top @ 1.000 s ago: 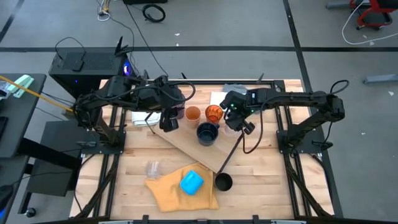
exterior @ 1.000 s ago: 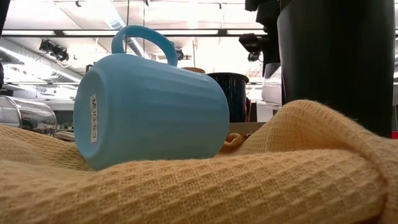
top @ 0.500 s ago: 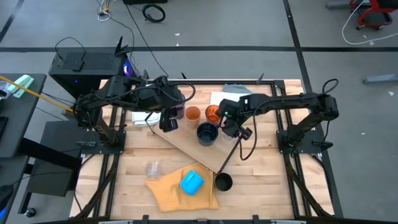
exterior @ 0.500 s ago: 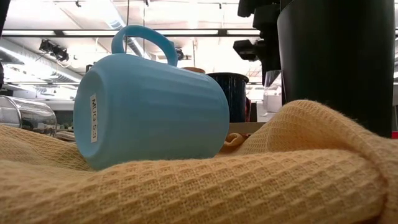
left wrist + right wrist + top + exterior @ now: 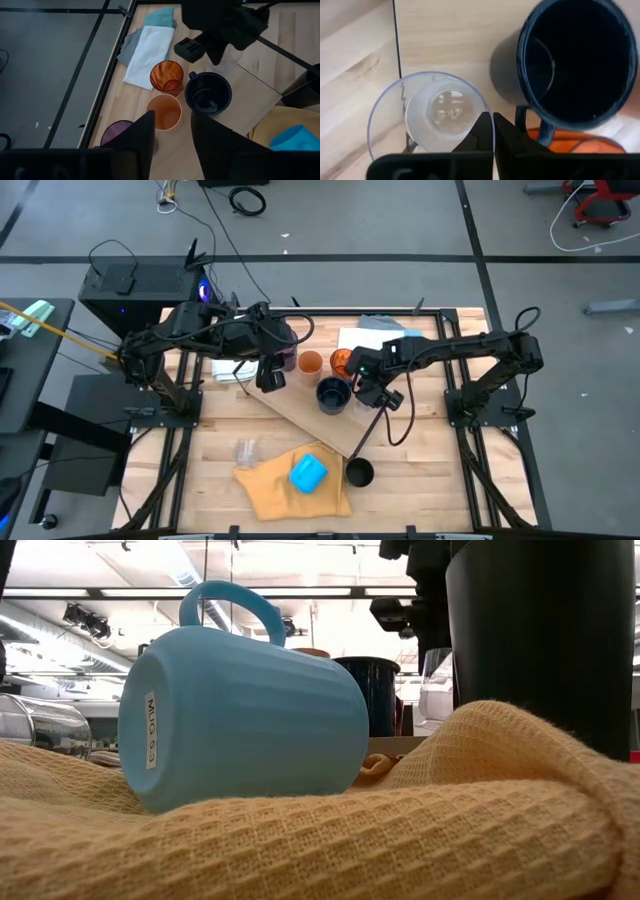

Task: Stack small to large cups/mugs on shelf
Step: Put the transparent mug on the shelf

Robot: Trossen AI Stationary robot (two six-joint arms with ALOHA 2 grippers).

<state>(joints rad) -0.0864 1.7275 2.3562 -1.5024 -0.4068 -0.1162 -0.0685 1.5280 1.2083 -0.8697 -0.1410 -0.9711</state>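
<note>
Slatted wooden tabletop (image 5: 420,480) carries everything, and places below are given from the navy mug (image 5: 334,394). Nearest the front, well short of that mug, a bright blue mug (image 5: 240,720) lies on its side on a yellow cloth (image 5: 300,840), its base sticker reading roughly "MIO 53"; a black cup (image 5: 359,473) stands just beside the cloth. The navy mug stands upright on the shelf (image 5: 300,415). Just beside it, the right gripper (image 5: 493,131) pinches the rim of a clear glass (image 5: 432,112), fingers together on the wall, probably to place it in the size row. Beyond stand the amber ribbed cup (image 5: 167,76), light orange cup (image 5: 163,111) and purple tumbler (image 5: 117,134). The left gripper (image 5: 171,131) hovers over these, fingers apart.
</note>
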